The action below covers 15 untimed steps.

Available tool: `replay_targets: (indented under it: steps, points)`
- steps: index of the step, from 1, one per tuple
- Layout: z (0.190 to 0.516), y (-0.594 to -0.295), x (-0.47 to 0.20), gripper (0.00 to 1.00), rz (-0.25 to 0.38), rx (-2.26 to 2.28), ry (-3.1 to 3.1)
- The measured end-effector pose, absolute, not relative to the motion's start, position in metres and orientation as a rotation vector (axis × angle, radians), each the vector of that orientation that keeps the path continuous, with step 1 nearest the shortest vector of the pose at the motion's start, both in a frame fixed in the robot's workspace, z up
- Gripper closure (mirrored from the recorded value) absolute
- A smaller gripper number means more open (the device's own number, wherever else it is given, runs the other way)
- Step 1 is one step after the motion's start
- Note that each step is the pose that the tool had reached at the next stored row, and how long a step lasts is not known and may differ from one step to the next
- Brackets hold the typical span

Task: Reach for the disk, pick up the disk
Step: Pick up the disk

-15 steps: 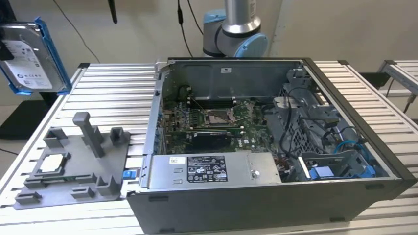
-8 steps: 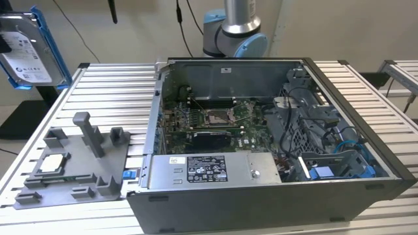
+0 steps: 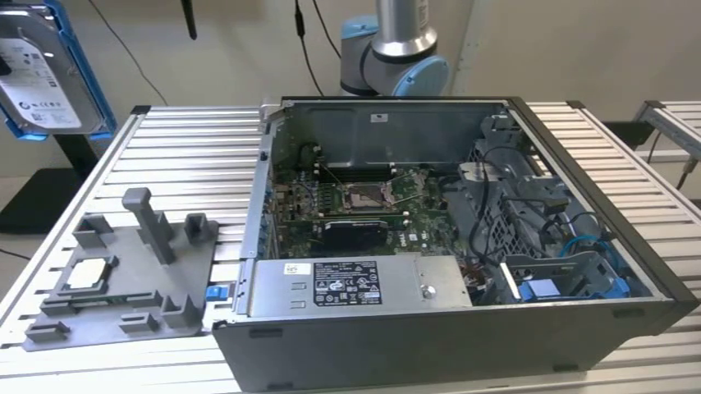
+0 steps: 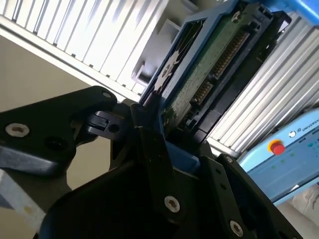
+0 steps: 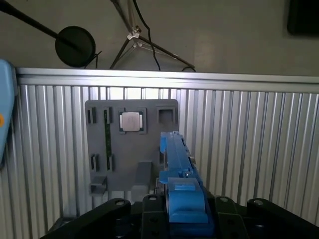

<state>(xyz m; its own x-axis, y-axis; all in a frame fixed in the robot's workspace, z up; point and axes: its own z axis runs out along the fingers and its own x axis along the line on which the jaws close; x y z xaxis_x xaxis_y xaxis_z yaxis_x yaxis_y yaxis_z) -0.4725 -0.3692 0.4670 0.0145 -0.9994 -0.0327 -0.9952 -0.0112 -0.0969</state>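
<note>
We see the arm's base joints (image 3: 392,51) standing upright at the far side of the slatted metal table (image 3: 176,139), behind the open computer case (image 3: 438,230). In the second wrist view the black gripper (image 4: 159,124) is clamped on the disk (image 4: 209,64), its fingers (image 4: 149,144) pressed against its two flat faces. The disk's green circuit board faces this camera.

In the exterior view the disk (image 3: 44,74) hangs at the exterior view's left, well above the table, with its white label visible. In the first wrist view it appears edge-on (image 5: 177,159) over the grey moulded tray (image 5: 99,144), which holds a small square silver chip (image 5: 131,121).
</note>
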Motion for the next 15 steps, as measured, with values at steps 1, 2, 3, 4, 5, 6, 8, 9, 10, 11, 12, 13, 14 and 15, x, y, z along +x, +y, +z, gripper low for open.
replay_targets:
  steps: [1, 2, 3, 4, 5, 6, 8, 9, 10, 11, 12, 13, 14, 15]
  points:
    - [0.467, -0.369, -0.473, 1.00, -0.068, -2.170, 2.142]
    - [0.467, -0.369, -0.473, 1.00, -0.068, -2.170, 2.142]
    - [0.467, -0.369, -0.473, 1.00, -0.068, -2.170, 2.142]
    - [0.467, -0.369, -0.472, 1.00, -0.068, -2.170, 2.142]
    - [0.467, -0.369, -0.472, 1.00, -0.068, -2.170, 2.142]
    - [0.467, -0.369, -0.471, 1.00, -0.068, -2.170, 2.142]
    - [0.467, -0.369, -0.468, 1.00, -0.068, -2.170, 2.142]
    - [0.467, -0.369, -0.466, 1.00, -0.068, -2.170, 2.142]
    - [0.467, -0.369, -0.464, 1.00, -0.068, -2.170, 2.142]
    - [0.467, -0.369, -0.463, 1.00, -0.068, -2.170, 2.142]
    - [0.467, -0.369, -0.461, 1.00, -0.068, -2.170, 2.142]
    - [0.467, -0.369, -0.460, 1.00, -0.068, -2.170, 2.142]
    - [0.467, -0.369, -0.458, 1.00, -0.068, -2.170, 2.142]
    - [0.467, -0.369, -0.455, 1.00, -0.068, -2.170, 2.142]
